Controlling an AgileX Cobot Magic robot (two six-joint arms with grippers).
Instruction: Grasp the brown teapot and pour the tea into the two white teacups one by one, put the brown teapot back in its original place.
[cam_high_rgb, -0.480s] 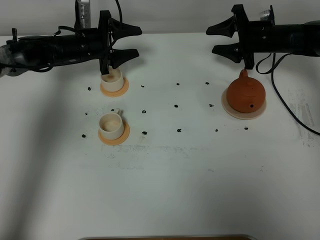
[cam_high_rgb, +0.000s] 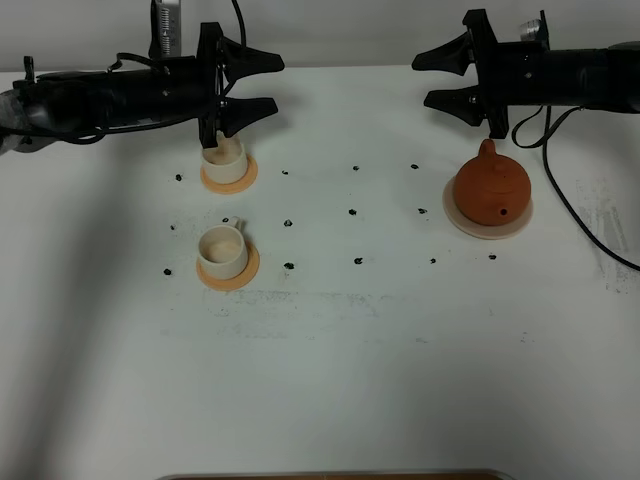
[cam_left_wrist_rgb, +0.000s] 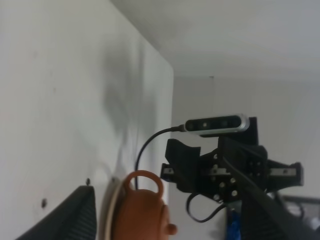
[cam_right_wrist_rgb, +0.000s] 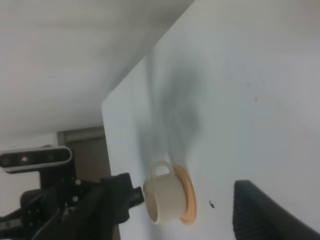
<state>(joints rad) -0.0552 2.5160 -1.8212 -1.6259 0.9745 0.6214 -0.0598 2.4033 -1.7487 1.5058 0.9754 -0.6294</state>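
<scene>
Nothing shows any shift against the frame half a second before: both arms, the pot and the cups sit where they did.

One brown teapot, squat and round, of matte reddish clay with a knobbed lid, stands on one pale cream saucer on the right of the white table. The saucer's rim shows at the front and sides of the pot. In the left wrist view the teapot shows its loop handle.

Two white teacups, small cylinders with tiny handles, stand on the left, each on its own orange round coaster. The far teacup rests on the far coaster. The near teacup rests on the near coaster. Both are well apart from the teapot. Small black marks dot the tabletop in three rows.

Two black arms reach in from the sides. The left gripper hangs over the far teacup, its jaws spread with nothing between them. The right gripper hangs just behind the teapot, jaws likewise released and gripping nothing
</scene>
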